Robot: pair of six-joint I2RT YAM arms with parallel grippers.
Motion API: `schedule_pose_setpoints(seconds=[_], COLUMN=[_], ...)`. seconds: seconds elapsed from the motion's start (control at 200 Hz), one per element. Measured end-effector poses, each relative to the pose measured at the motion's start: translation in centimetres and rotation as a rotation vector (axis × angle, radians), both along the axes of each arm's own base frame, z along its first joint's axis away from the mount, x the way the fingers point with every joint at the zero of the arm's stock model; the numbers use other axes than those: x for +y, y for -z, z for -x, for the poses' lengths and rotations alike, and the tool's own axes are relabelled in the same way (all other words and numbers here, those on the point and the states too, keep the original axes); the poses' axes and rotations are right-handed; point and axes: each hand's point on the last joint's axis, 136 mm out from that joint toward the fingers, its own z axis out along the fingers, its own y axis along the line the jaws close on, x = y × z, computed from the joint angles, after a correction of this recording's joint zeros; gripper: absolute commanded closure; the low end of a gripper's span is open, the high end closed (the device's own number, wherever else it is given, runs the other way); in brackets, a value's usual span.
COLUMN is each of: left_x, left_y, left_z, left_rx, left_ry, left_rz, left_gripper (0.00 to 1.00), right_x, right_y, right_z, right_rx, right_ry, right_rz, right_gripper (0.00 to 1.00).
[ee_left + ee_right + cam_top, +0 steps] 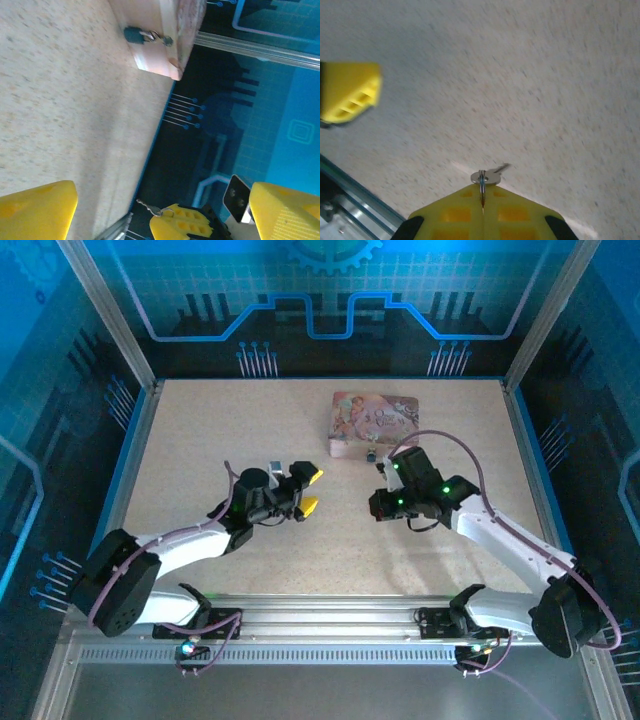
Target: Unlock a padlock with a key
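Observation:
A tiny dark bluish padlock (134, 35) hangs at the front wall of the flat pink tin (155, 57), with a small metal clasp beside it. From above, the padlock (371, 453) sits just in front of the tin (373, 418). My right gripper (482, 192) is shut on the ring of the small grey key (491, 175), whose blade sticks out above the table. That key (150, 207) also shows at the right gripper's yellow tips (192, 222). My left gripper (312, 491) stands open and holds nothing, facing the right gripper (380, 505).
The speckled beige table (250, 430) has a blue raised border and aluminium posts round it. A metal rail (330, 625) runs along the near edge by the arm bases. The left gripper's yellow finger (350, 95) shows in the right wrist view.

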Motion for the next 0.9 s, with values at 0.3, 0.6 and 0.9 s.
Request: schedule_pose_setpoints(seconds=[0.3, 0.6, 0.9], left_x=[-2.6, -3.6, -3.7], left_y=[-2.4, -3.5, -4.0], left_z=[-0.1, -0.3, -0.7], left_rx=[0.031, 0.105, 0.12], left_ry=[-0.021, -0.107, -0.14], left_rz=[0.16, 0.315, 0.376], left_gripper=[0.11, 0.15, 0.21], right_x=[2.7, 5.5, 7.4], right_y=[-4.4, -5.7, -5.2], right_z=[-1.6, -1.5, -1.7], right_rx=[-0.141, -0.205, -0.204], right_ry=[-0.045, -0.105, -0.132], right_rz=[-0.111, -0.158, -0.17], right_gripper=[1.0, 1.0, 1.0])
